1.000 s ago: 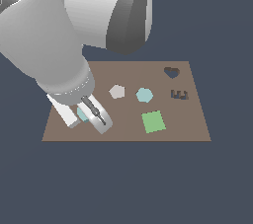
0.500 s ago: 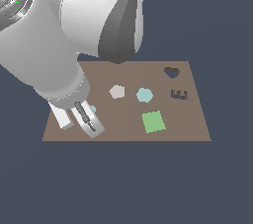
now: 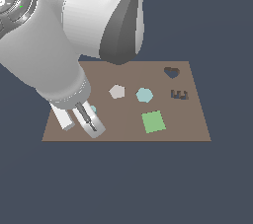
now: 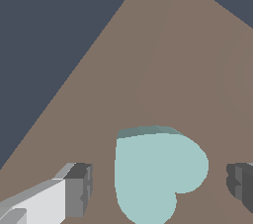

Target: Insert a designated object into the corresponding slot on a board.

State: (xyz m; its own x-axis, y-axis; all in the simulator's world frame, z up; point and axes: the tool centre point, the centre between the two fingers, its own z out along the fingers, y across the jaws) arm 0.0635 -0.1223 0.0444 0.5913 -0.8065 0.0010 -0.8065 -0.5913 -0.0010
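Observation:
The designated object, a pale teal heart [image 4: 158,168], lies flat on the brown board [image 4: 163,70]. In the wrist view it sits between the two fingers [image 4: 74,196] of my gripper [image 4: 158,188], which is open, with a gap on each side. In the exterior view the gripper [image 3: 81,128] hangs over the board's [image 3: 123,129] near corner at the exterior view's left, and only a sliver of the heart [image 3: 93,109] shows behind a finger. The slot [image 3: 171,73], a dark heart-shaped recess, is at the far corner on the exterior view's right.
A pale grey pentagon [image 3: 116,91], a teal hexagon [image 3: 144,94] and a green square [image 3: 153,121] lie mid-board. A dark E-shaped recess [image 3: 179,94] sits near the slot. The arm's bulky links loom over the board's left half.
The gripper has shifted slightly towards the exterior view's left and down around the heart. The heart, plainly seen between the fingers earlier, is now mostly hidden behind a finger.

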